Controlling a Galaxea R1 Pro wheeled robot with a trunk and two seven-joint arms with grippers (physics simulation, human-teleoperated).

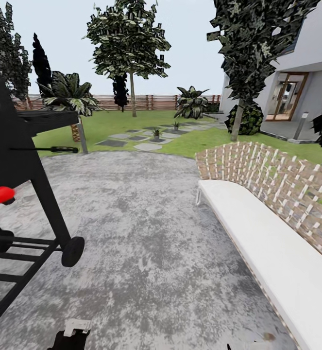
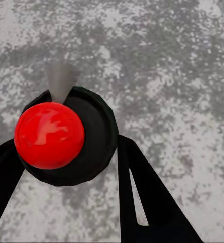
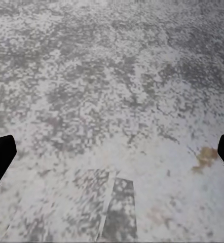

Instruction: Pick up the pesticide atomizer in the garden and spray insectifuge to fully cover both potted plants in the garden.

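Two small potted plants (image 1: 156,131) (image 1: 176,125) stand far ahead among grey stepping stones on the lawn of the garden (image 1: 117,124). In the left wrist view my left gripper (image 2: 69,152) is shut on the pesticide atomizer (image 2: 91,131), a dark round body with a red ball on it and a pale cone at its edge. In the head view its whitish head (image 1: 77,326) pokes up over the left gripper (image 1: 68,341) at the bottom edge. My right gripper (image 3: 112,149) hangs open over bare grey paving.
A black wheeled grill (image 1: 39,160) with a red knob stands close on the left. A white-cushioned wicker bench (image 1: 258,233) runs along the right. Grey patio (image 1: 141,233) lies between them, leading to stepping stones (image 1: 131,138). A dark bush (image 1: 250,119) and house are at right.
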